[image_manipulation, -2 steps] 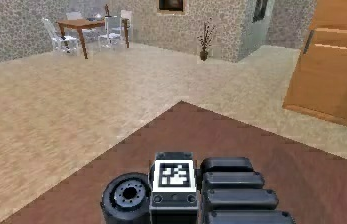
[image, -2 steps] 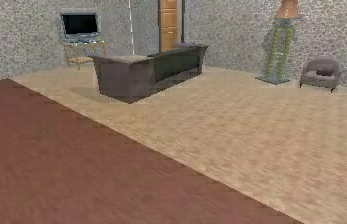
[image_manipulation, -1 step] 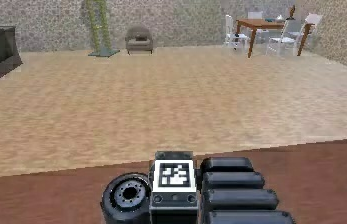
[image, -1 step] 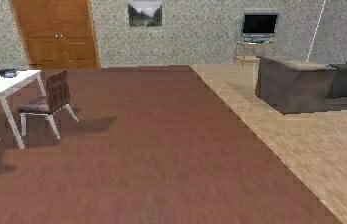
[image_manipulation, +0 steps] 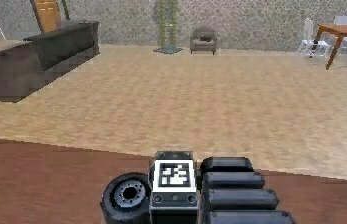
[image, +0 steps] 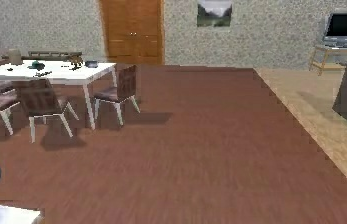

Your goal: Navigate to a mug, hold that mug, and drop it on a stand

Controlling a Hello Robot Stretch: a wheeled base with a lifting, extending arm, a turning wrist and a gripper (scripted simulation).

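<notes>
The gripper (image_manipulation: 128, 198) sits tucked low, likely for driving; whether it holds anything, I cannot tell. The white table (image: 86, 72) ahead carries small things (image: 36, 67).

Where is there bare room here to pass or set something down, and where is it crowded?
Bare: the wood floor from the chairs to the door; the tan floor between the dark sofa and the brown table. Crowded: the white table, ringed by chairs, small things on top.
</notes>
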